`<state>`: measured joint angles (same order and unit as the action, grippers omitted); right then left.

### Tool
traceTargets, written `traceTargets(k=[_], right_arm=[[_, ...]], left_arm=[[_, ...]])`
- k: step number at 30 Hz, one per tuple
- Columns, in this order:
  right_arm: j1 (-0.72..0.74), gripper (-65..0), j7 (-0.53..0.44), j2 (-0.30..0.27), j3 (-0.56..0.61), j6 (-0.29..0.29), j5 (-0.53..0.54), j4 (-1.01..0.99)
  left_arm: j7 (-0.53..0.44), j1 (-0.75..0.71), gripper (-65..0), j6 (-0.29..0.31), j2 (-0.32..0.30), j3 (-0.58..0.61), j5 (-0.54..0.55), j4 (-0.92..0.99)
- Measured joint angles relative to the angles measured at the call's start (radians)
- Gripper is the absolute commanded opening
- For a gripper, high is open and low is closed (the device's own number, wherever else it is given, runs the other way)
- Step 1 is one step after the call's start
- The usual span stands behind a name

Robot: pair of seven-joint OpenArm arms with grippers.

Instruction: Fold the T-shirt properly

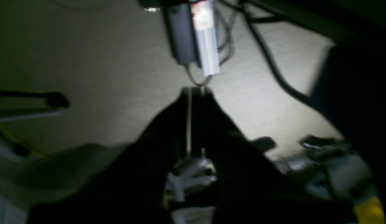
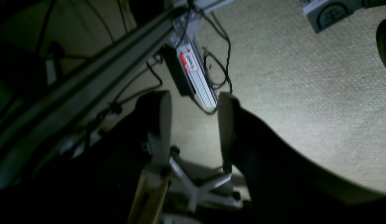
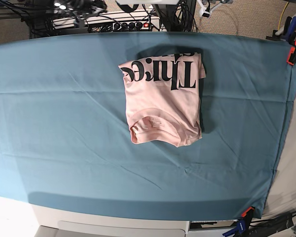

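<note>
The pale pink T-shirt [image 3: 163,101] lies folded into a compact rectangle on the table's upper middle, with black lettering across its far part and the collar label near its front edge. Only my right gripper's fingers just show at the top edge of the base view. In the left wrist view my left gripper [image 1: 196,91] is shut, its dark fingers pressed together with nothing between them, out over carpet floor. My right gripper [image 2: 194,105] stands open in the right wrist view, also over the floor, and its fingers [image 2: 225,124] hold nothing.
A teal table cloth [image 3: 64,123] covers the table, clamped at the right edge [image 3: 292,49]. A power strip and cables [image 3: 103,22] lie behind the table. Both wrist views show an aluminium rail with a red label [image 2: 193,74], black cables and a chair base [image 2: 196,183].
</note>
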<state>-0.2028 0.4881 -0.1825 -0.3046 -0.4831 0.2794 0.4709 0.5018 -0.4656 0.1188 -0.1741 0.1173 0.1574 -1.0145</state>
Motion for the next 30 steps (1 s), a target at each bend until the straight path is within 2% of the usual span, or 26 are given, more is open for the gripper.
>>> traceTargets(k=[3,6,11,13,15,24,28,30], right_arm=[[0.010,-40.5,-0.056,0.016,0.000,0.090,-0.060,0.000],[0.026,-40.5,-0.074,0.024,-0.001,0.118,-0.126,0.000],[0.040,-40.5,-0.115,0.031,-0.001,0.125,-0.251,0.001],[0.039,-40.5,-0.130,0.030,-0.001,0.147,-0.278,0.001],[0.039,-40.5,-0.135,0.030,-0.001,0.173,-0.280,0.001],[0.062,-40.6,-0.157,0.030,-0.001,0.177,-0.280,-0.021],[0.114,-40.6,-0.200,0.031,0.068,0.177,-0.310,-0.082],[0.140,-40.6,-0.222,0.037,0.126,0.204,-0.332,-0.114]], left_arm=[[-0.061,0.027,-65.0,-0.049,0.023,0.002,-0.032,0.052],[-0.106,0.052,-65.0,-0.075,0.036,0.006,-0.032,0.119],[-0.118,0.124,-65.0,-0.080,0.039,0.006,-0.033,0.256],[-0.122,0.162,-65.0,-0.081,0.047,0.005,-0.030,0.310],[-0.142,0.195,-65.0,-0.081,0.056,0.005,-0.025,0.363],[-0.220,0.330,-65.0,-0.081,0.128,0.005,-0.024,0.551],[-0.219,0.389,-65.0,-0.081,0.148,0.006,-0.040,0.614],[-0.224,0.401,-65.0,-0.084,0.152,0.006,-0.040,0.635]])
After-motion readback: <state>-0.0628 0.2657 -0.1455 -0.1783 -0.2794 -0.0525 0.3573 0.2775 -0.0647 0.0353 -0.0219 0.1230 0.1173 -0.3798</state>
